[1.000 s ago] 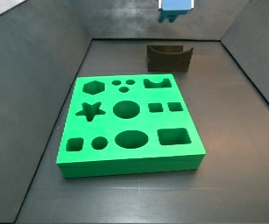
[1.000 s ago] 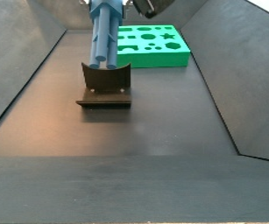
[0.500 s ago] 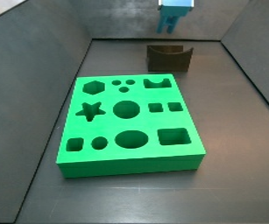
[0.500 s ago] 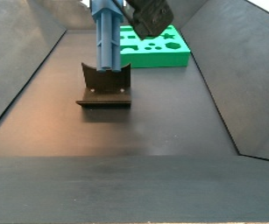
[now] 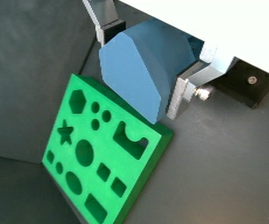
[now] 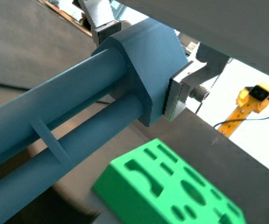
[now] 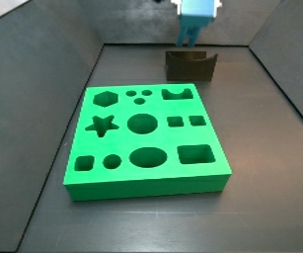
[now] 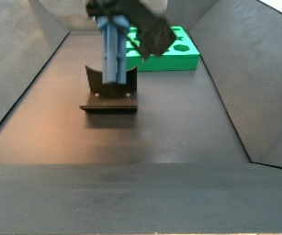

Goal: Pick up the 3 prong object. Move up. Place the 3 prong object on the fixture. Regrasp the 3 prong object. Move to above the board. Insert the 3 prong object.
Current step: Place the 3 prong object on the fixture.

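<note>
the grey floor around the board (image 7: pixel 147 138) is bare, with sloped walls on both sides, so we see lots of room. the fixture (image 7: pixel 189 65) sits just past the board's far edge. half a second ago our gripper (image 8: pixel 129 16) was higher; now it has come down lower over the fixture. in both wrist views its silver fingers (image 5: pixel 190 84) are squeezed on the 3 prong object (image 8: pixel 111 50), which hangs upright just above the fixture's notch. its long blue body runs up and down, wide end up in the gripper.
</note>
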